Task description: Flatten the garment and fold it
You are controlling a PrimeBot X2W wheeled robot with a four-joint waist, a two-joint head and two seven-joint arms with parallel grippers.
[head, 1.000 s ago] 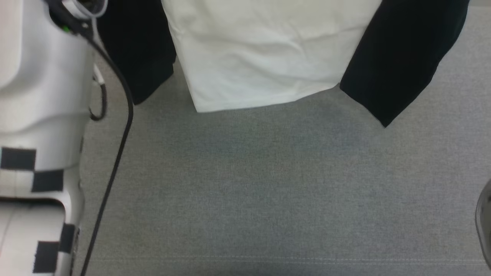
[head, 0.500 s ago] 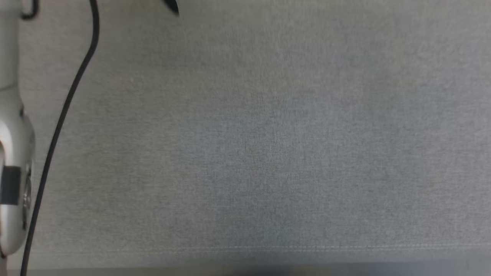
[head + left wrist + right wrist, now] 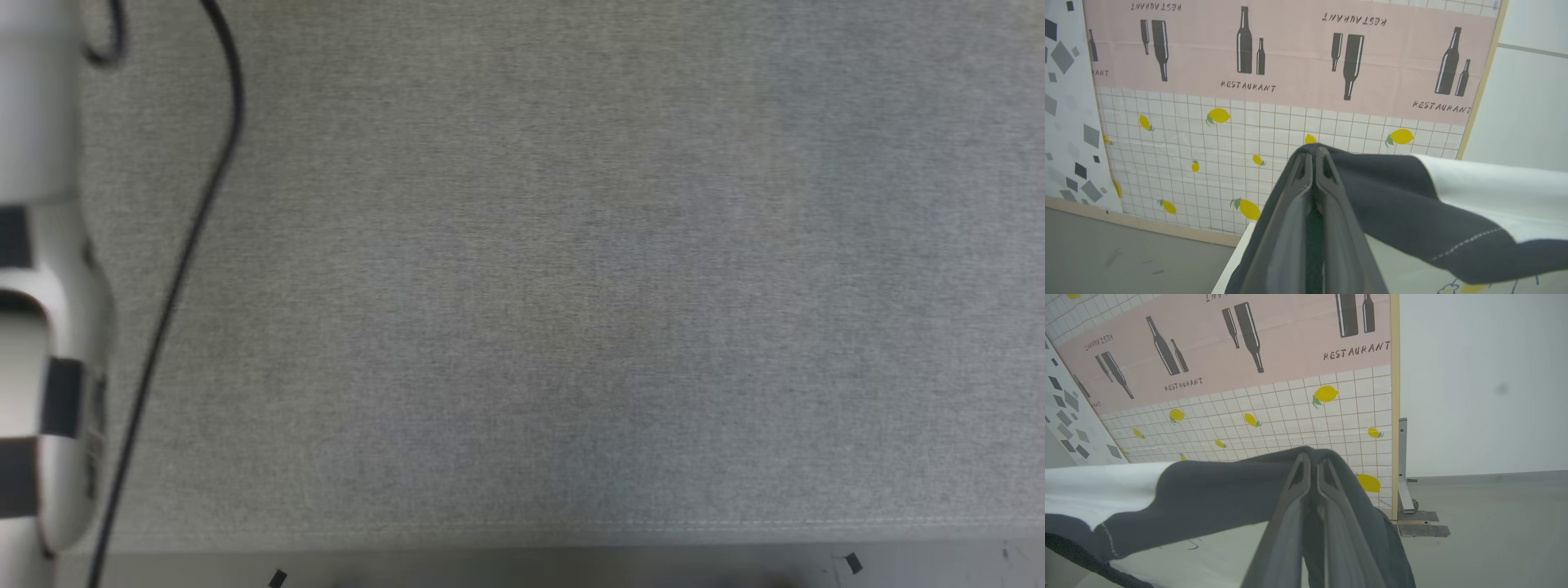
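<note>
The garment hangs between my two grippers, lifted off the surface. In the left wrist view my left gripper (image 3: 1313,157) is shut on a black part of the garment (image 3: 1396,200), which drapes over the fingertips and runs right into the white panel. In the right wrist view my right gripper (image 3: 1312,457) is shut on black cloth of the garment (image 3: 1208,498), which stretches left to the white panel. How the rest of the garment hangs below is hidden.
The head view looks down on the grey cloth-covered table (image 3: 571,286), with its front edge near the bottom. My pale left forearm (image 3: 41,327) and a black cable (image 3: 175,278) are at the left. A patterned wall panel (image 3: 1249,102) stands ahead, with a metal foot (image 3: 1406,498) on the floor.
The head picture has shifted toward the table's near edge. The garment's white panel and black sleeves, at the top a second ago, have left that view. Both grippers stay shut.
</note>
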